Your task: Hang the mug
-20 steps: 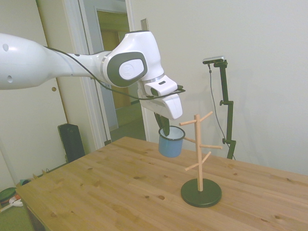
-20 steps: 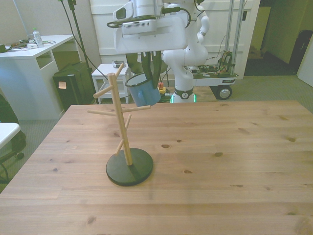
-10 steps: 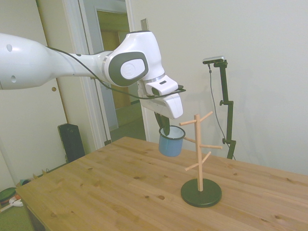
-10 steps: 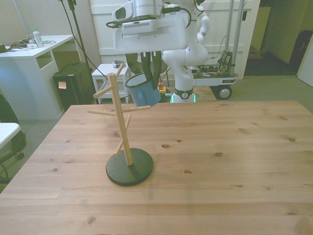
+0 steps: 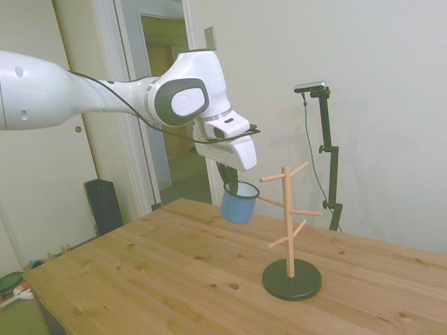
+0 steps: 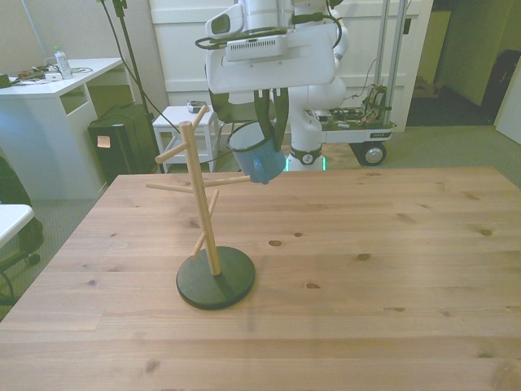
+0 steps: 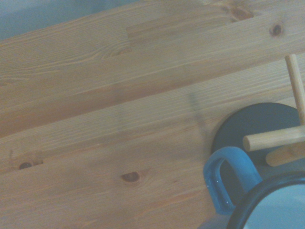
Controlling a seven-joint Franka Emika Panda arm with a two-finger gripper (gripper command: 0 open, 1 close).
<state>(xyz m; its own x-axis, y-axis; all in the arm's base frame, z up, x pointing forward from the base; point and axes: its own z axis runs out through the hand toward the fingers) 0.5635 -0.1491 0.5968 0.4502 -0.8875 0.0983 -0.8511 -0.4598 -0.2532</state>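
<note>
The light-blue mug (image 5: 239,203) hangs tilted in the air above the table, with my gripper (image 5: 232,185) shut on its dark rim. It is level with the upper pegs of the wooden peg stand (image 5: 288,222), apart from them, on the side nearer the arm. In the front view the mug (image 6: 259,161) sits just past the tip of a side peg of the stand (image 6: 203,199), on the front view's right, under the gripper (image 6: 263,140). The wrist view shows the mug's loop handle (image 7: 224,183) close to a peg (image 7: 272,139) and the stand's dark base (image 7: 255,128).
The stand's round dark base (image 6: 216,277) rests on the wooden table (image 6: 366,269) toward the front view's left. Behind the table stand a white desk (image 6: 57,81), a black bin (image 6: 114,138) and a wheeled cart (image 6: 358,130).
The gripper has carried the mug away from the stand's post, toward the front view's right and the side view's left. The mug now sits beyond the peg tips.
</note>
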